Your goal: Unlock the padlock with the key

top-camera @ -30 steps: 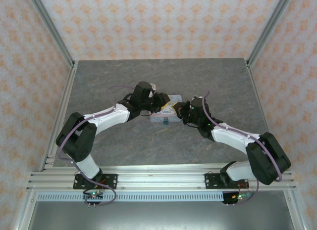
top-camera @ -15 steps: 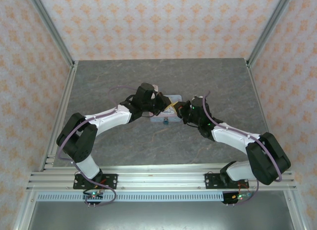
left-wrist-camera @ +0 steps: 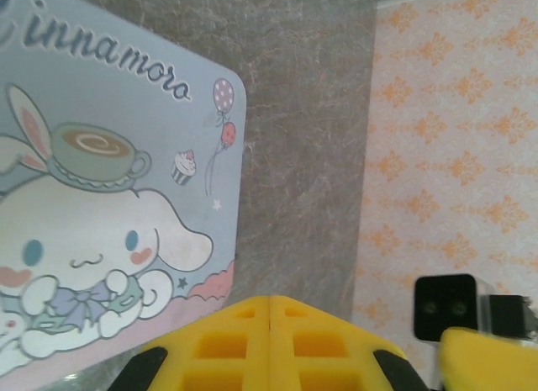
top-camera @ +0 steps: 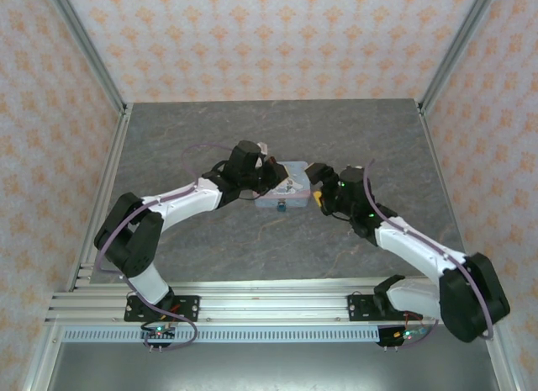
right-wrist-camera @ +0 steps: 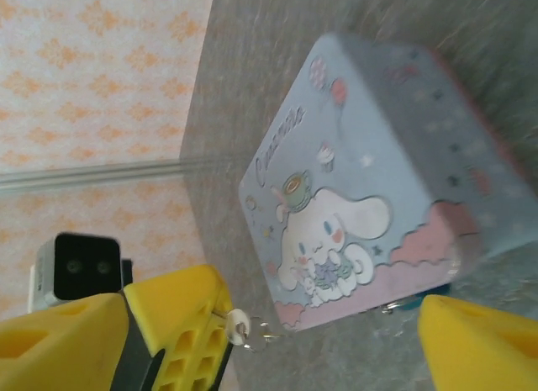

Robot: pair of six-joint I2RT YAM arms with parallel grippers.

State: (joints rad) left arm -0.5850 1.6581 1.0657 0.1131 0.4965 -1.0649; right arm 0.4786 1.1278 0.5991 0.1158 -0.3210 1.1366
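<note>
Top external view gives us the tabletop (top-camera: 210, 130) with a pale blue square tin (top-camera: 294, 168) near its middle. The padlock (top-camera: 281, 208), a tiny blue-teal thing, sits against the tin's near side, on the edge facing the arm bases. We cannot make out its shackle or keyhole at this size.

The left gripper (top-camera: 282, 183) reaches in from the left and hangs over the tin's left part, above and just behind the padlock. In the left wrist view its jaws (left-wrist-camera: 269, 319) are pressed together, the two yellow fingers meeting along one seam, with the cartoon lid of the tin (left-wrist-camera: 101, 155) below them. In the right wrist view a small pale ring (right-wrist-camera: 239, 328) on thin metal links sticks out at the tip of those same fingers (right-wrist-camera: 181, 324). We cannot tell whether the ring is pinched or only lies against them.

The right gripper (top-camera: 315, 185) stands just beside the tin's right side, apart from it. Its jaws (right-wrist-camera: 273, 324) are spread wide, one yellow finger (right-wrist-camera: 59, 340) at each lower corner of the right wrist view, with nothing held between them.
</note>
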